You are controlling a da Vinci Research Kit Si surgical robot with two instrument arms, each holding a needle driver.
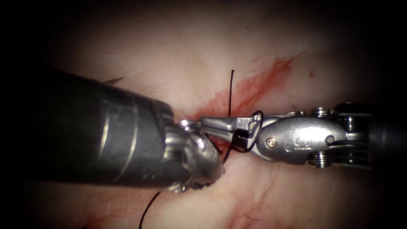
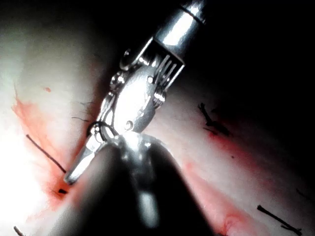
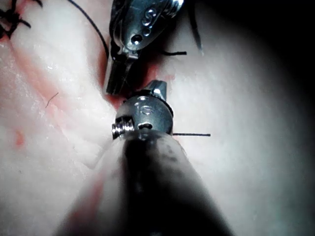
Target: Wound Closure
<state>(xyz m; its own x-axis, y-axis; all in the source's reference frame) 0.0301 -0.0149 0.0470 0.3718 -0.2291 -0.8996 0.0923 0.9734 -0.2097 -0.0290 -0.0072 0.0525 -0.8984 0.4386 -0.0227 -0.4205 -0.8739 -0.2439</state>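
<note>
- Thread (image 1: pixel 231 89) stands up from my right tool's jaws over the cut, with its free end above them; below the jaws it runs down toward my left tool's wrist.
- A loop of the same thread (image 1: pixel 255 127) is wound round the base of my right tool's jaws, also plain in the left wrist view (image 2: pixel 98 130).
- Another length of thread (image 1: pixel 148 210) trails off under my left shaft, on the left of the cut.
- Where the needle lies I cannot tell.
- My right tool (image 1: pixel 207 123) reaches in level over the cut, its jaws pressed together with the thread looped round them, tip just beside my left wrist.
- My left tool (image 3: pixel 115 83) bends down at the wrist to the tissue at the cut; how its tip stands, or what it has hold of, I cannot tell.
- The cut (image 1: pixel 254 87) runs slantwise up to the right, with red fluid (image 1: pixel 277 68) smeared along it.
- The tissue (image 1: pixel 178 51) is pale on either side.
- Knotted stitches (image 3: pixel 12 17) and short cut ends (image 2: pixel 278 219) sit further along the cut.
</note>
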